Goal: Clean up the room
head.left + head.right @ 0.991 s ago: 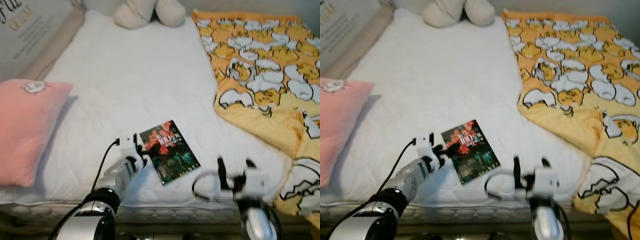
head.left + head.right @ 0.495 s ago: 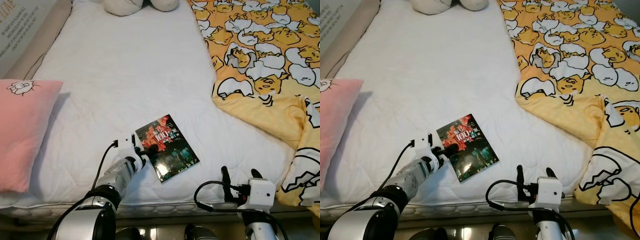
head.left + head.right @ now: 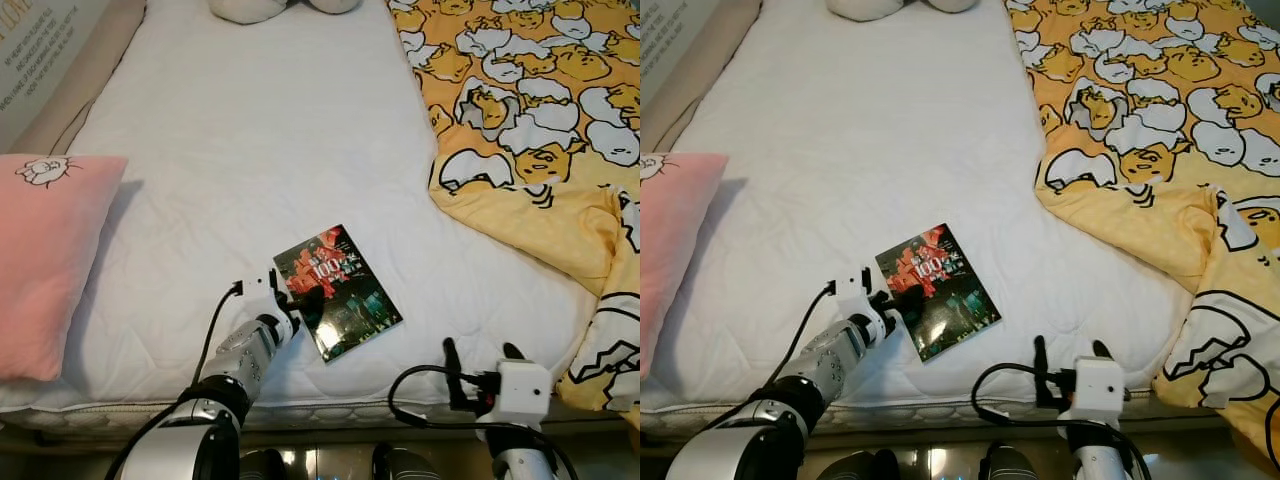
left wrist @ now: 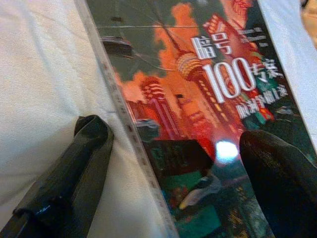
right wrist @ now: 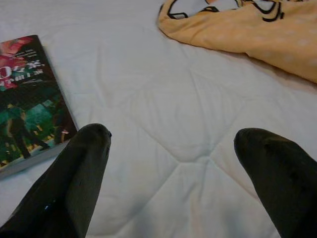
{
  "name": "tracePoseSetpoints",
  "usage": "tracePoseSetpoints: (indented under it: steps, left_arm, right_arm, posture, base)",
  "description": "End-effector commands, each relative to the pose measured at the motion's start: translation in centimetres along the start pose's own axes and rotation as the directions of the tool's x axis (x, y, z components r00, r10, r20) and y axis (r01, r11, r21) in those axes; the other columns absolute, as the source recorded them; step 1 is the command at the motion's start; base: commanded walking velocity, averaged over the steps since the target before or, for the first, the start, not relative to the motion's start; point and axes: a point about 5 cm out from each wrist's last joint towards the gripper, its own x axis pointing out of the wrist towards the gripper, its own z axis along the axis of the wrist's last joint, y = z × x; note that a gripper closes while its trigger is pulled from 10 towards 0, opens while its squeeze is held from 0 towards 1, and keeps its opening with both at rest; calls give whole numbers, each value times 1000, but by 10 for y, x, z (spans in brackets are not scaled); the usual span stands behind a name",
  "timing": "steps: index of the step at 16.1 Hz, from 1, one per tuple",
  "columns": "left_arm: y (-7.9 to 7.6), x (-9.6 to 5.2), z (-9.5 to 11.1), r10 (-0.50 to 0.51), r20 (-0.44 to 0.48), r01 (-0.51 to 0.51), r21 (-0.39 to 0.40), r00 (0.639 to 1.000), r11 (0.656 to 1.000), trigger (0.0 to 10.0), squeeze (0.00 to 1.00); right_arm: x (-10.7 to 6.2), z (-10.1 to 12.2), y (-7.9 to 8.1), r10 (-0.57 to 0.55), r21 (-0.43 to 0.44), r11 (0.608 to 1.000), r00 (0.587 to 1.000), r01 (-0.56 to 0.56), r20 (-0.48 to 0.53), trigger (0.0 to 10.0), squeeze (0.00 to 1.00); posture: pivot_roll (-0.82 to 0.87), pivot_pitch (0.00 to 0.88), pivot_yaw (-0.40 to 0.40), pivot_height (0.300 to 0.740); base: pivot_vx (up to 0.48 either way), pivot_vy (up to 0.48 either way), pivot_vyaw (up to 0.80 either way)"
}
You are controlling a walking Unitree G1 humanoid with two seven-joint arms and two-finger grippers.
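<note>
Jaws of left gripper [image 4: 173, 163] gape across the book's [image 3: 337, 291] edge; right gripper [image 5: 173, 163] spread nearby.

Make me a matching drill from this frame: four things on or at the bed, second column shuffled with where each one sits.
Things:
1. book
2. pink pillow
3. yellow blanket
4. right gripper

Places:
A. spread over the bed's right side
B. at the near edge of the mattress, fingers open, holding nothing
C. flat on the white mattress, its near-left edge between the left gripper's open fingers
D. at the bed's left edge

Pairs: 1-C, 2-D, 3-A, 4-B
</note>
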Motion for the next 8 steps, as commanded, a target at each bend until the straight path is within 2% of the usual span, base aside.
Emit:
tracePoseSetpoints:
  steps: [1,3,5,8]
  left_arm:
    - [-12,1,-19,-59,-70,60,11,996,998,10000,0]
    - [-13,0,-26,-63,-91,64,3,994,998,10000,0]
    - [-20,-1,-40,-100,-139,93,-56,985,994,10000,0]
    - [-33,-2,-54,-174,-191,166,-56,966,984,10000,0]
  right_arm:
    - [-1,-1,-1,3,-7,1000,1000,-3,-15,10000,0]
    - [1,-2,0,9,-5,1000,1000,-9,-22,10000,0]
    - [3,-2,3,27,-4,1000,999,-27,-26,10000,0]
    - [4,0,3,26,-2,1000,1000,-26,-18,10000,0]
  posture:
    - [-211,169,44,740]
    - [-194,169,35,740]
    - [-194,172,33,740]
    - [-189,174,26,740]
  base:
    - [0,0,0]
    - [0,0,0]
    - [0,0,0]
    - [0,0,0]
